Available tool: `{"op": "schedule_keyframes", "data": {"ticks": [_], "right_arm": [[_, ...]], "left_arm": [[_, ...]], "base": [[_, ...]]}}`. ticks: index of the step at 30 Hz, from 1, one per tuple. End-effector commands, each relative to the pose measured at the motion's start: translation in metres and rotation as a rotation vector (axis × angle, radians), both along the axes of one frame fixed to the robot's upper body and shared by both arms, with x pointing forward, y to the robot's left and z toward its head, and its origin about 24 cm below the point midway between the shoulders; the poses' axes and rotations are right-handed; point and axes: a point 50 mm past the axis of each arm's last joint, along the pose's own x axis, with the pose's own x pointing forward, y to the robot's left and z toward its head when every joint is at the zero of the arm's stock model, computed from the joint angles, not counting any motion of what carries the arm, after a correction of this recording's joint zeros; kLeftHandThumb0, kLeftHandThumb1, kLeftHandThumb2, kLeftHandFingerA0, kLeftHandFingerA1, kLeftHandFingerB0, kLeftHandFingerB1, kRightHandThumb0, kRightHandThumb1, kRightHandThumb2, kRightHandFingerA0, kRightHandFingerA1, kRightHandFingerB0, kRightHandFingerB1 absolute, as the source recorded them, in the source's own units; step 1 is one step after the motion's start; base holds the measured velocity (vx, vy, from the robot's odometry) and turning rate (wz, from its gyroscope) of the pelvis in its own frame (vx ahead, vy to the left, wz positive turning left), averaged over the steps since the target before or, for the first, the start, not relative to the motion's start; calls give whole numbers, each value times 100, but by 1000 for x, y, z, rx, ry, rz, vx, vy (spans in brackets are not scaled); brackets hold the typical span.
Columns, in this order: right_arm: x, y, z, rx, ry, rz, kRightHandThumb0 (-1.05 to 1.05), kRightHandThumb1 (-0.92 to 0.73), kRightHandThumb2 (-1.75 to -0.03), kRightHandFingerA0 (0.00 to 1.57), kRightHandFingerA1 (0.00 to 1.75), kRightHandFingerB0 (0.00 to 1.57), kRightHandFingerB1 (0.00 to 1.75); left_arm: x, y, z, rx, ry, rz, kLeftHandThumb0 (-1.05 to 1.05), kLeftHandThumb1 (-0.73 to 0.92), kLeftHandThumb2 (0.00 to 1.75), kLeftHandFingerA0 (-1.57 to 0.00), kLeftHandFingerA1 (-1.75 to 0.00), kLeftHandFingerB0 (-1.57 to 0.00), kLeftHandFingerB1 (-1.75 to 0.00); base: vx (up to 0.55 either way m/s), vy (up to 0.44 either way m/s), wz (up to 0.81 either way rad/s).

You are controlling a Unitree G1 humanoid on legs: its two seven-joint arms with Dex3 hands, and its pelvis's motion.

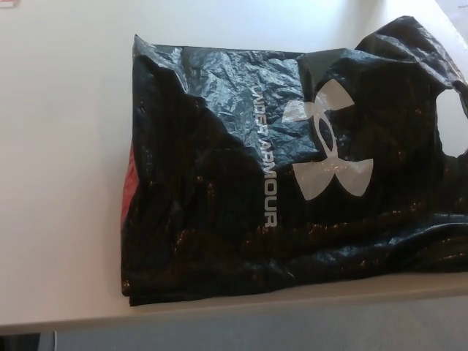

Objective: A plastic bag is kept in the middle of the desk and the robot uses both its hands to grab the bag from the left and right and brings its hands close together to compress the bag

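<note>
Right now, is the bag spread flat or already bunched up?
Spread flat. The black plastic bag lies wide on the white desk, its logo fully readable, only wrinkled; no hand is in view.

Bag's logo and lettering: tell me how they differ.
The logo is a broad, solid white emblem; the lettering is thin grey outline text. The logo sits toward the bag's cut-out handle; the lettering runs as a long line beside it, down the picture. Both are printed on the black plastic.

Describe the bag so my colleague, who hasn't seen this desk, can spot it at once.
On the white desk, near its front edge, lies a large crumpled black plastic bag. It carries a white logo and the lettering UNDER ARMOUR, with a red strip showing at its left edge.
</note>
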Motion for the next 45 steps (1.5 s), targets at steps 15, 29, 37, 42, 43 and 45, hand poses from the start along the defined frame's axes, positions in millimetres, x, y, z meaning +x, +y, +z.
{"op": "schedule_keyframes", "data": {"ticks": [15, 29, 37, 42, 43, 45], "right_arm": [[23, -42, 154, -108, -916, 78, -73, -71, -102, 0, 24, 3, 24], [95, -86, 310, -314, -1429, -115, -75, -67, -91, 1, 19, 0, 20], [167, -75, 341, -315, -1350, -191, -39, -43, -104, 0, 50, 0, 49], [201, -60, 321, -323, -1266, -137, -89, -68, -102, 2, 48, 4, 41], [208, -57, 315, -293, -1247, -129, -88, -68, -102, 0, 46, 11, 39], [218, -52, 302, -233, -1208, -137, -39, -44, -105, 2, 52, 0, 49]], "left_arm": [[-15, 48, 164, 231, -939, 161, -33, 59, 115, -1, -48, 0, -47], [45, 70, 340, 533, -1496, 143, -70, 78, 103, -22, -49, -18, -44], [134, 65, 361, 468, -1394, 69, -72, 92, 72, -36, -46, -25, -33], [179, 53, 341, 348, -1310, 37, -71, 76, 110, -27, -55, -19, -46], [188, 51, 335, 346, -1280, 32, -72, 91, 75, -31, -45, -21, -32], [199, 47, 323, 336, -1236, 23, -70, 92, 75, -31, -45, -22, -32]], "base": [[0, 0, 0], [0, 0, 0], [0, 0, 0], [0, 0, 0], [0, 0, 0], [0, 0, 0]]}}
